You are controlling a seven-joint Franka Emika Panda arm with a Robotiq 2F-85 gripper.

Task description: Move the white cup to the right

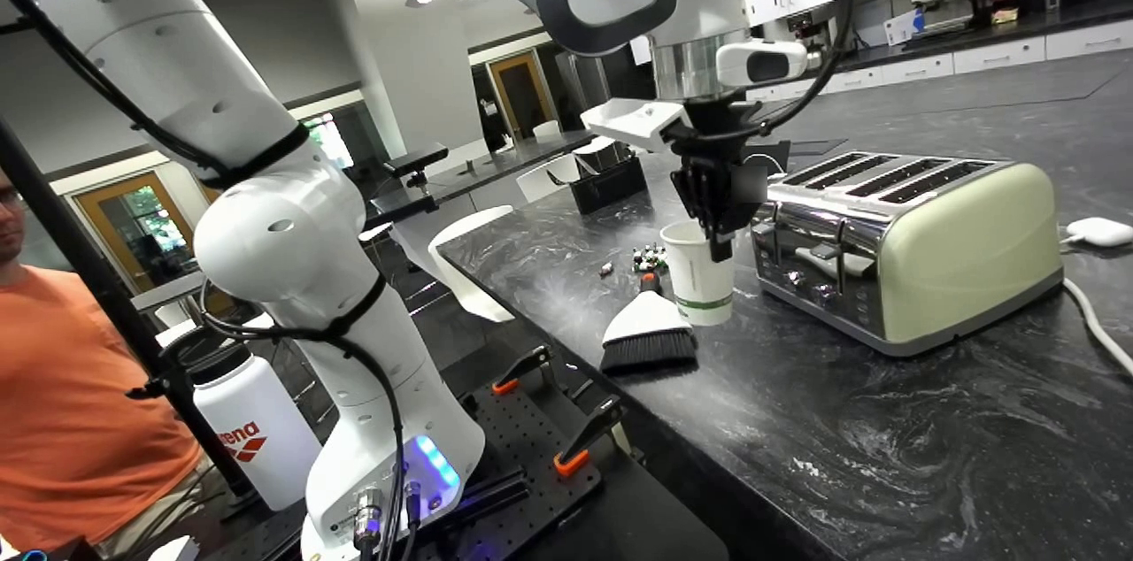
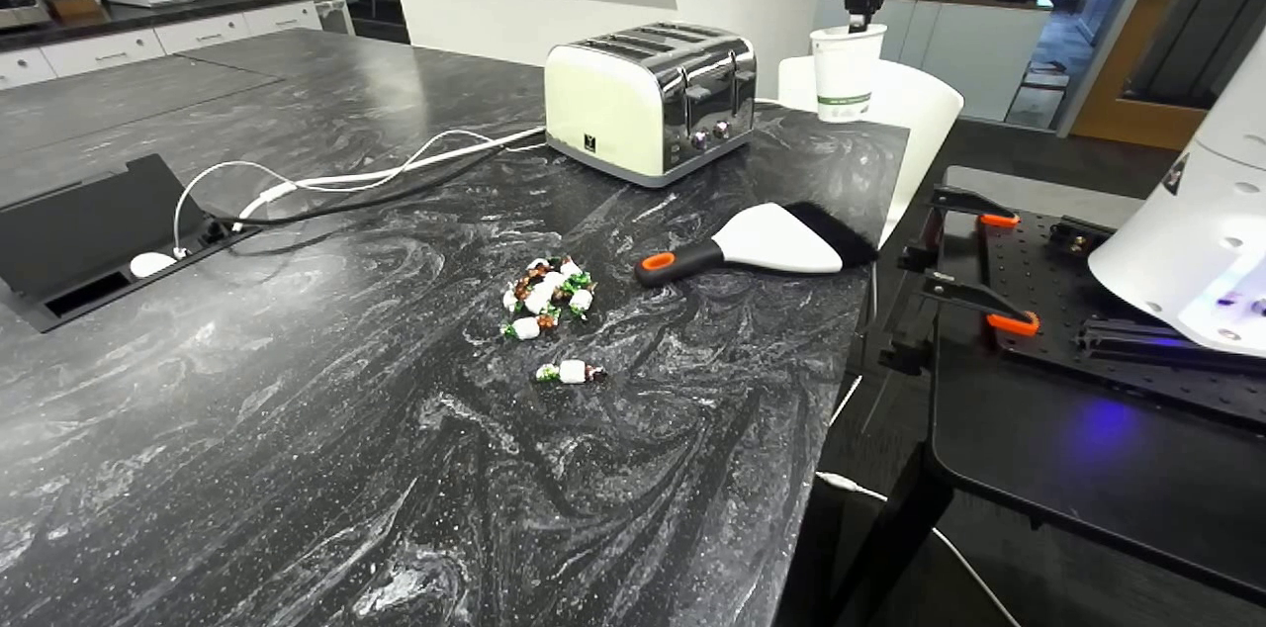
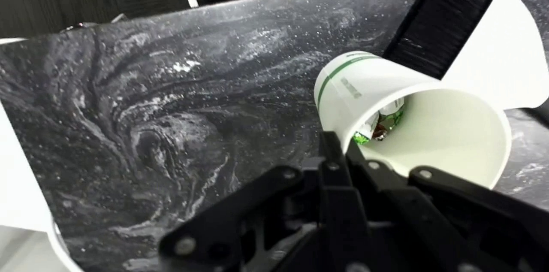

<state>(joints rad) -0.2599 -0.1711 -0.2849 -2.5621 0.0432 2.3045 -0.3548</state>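
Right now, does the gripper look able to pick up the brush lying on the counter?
Probably not: in the wrist view the gripper appears shut on the rim of the white cup, so it would likely have to let go first. Otherwise, in an exterior view, nothing covers the brush.

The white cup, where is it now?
In an exterior view, the white cup is right of centre, between the brush on its left and the toaster on its right. The wrist view shows the pincer gripping its rim.

I read: white cup [image 1: 697, 280], matt paper; four-slot toaster [image 1: 921, 253], glossy chrome front; countertop [image 2: 396, 469], polished stone-look; hand brush [image 2: 776, 239], smooth plastic, rough bristles.
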